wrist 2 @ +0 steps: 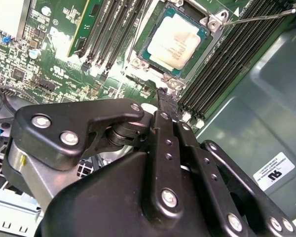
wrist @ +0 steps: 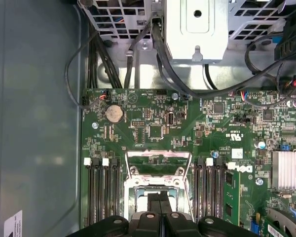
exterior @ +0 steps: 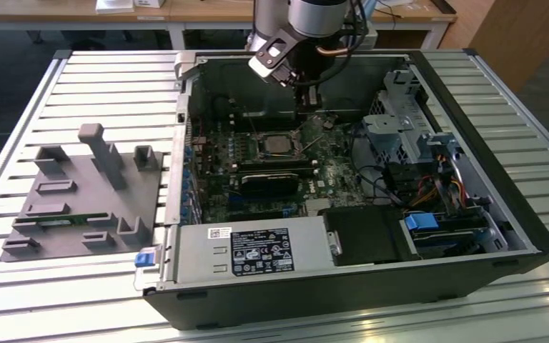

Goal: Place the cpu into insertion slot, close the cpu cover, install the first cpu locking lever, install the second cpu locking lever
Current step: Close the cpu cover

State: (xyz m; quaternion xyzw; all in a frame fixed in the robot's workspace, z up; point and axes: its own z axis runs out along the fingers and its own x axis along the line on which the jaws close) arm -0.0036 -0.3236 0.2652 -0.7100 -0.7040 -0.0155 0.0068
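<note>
The cpu [wrist 2: 175, 42], silver-topped with a tan-green rim, lies flat in the insertion slot [wrist 2: 138, 58] on the green board; it also appears in the exterior view as the cpu [exterior: 277, 145]. In the first wrist view the cpu cover [wrist: 158, 154], a thin silver frame, seems to stand raised at the slot's edge. A thin locking lever [wrist 2: 256, 19] sticks out free beside the slot. My gripper [exterior: 308, 107] hangs inside the case, just past the slot and above the board. Both wrist views show the fingers pressed together on nothing: gripper [wrist 2: 166, 98], gripper [wrist: 160, 203].
Black memory slots [wrist 2: 113, 29] flank the socket. A drive cage [exterior: 417, 136] with cables fills the exterior view's right, and a power supply [exterior: 255, 250] sits at the front. A grey fixture tray [exterior: 83, 193] lies outside the case on the slatted table. A finned heatsink [wrist: 288, 170] sits on the board.
</note>
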